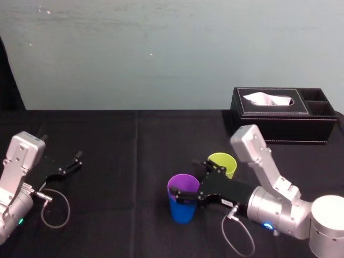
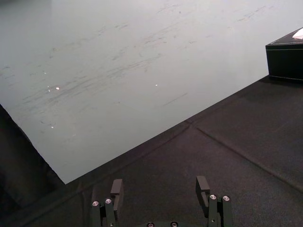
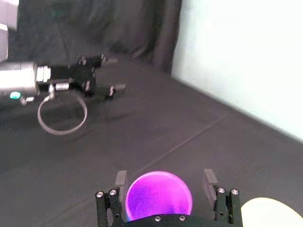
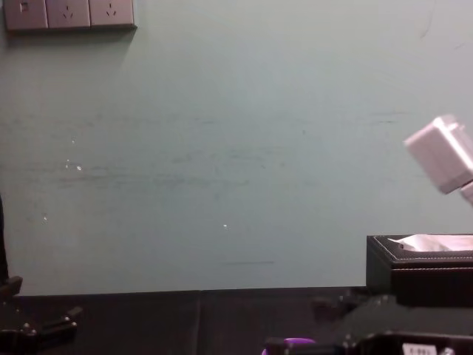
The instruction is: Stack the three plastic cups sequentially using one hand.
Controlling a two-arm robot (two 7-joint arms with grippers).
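Working with the right gripper (image 1: 185, 180), low over the black-clothed table (image 1: 134, 161) near its front edge, right of the middle. Straddling the smooth tapered purple plastic cup (image 3: 158, 198) with fingers (image 3: 209, 179) spread wide, one on each side of the rim, and seemingly not squeezing it, to judge by the gap in the right wrist view. Sitting, that purple cup, nested upright in the like-shaped blue plastic cup (image 1: 183, 212), so two of three apparently being stacked already.

Standing just beside the gripper, toward the table's far right corner: the lime yellow-green plastic cup (image 1: 222, 163), upright, mouth up, long axis vertical, close behind the farther finger; touching or not, impossible to tell. Lying much nearer the right arm than the left, so probably calling for a short pull back and a swing toward the far edge, without toppling it.

Farther off, at the far right corner, the black leather tissue box (image 1: 285, 121). Resting idle near the left edge, the left gripper (image 1: 70, 164), jaws apart.
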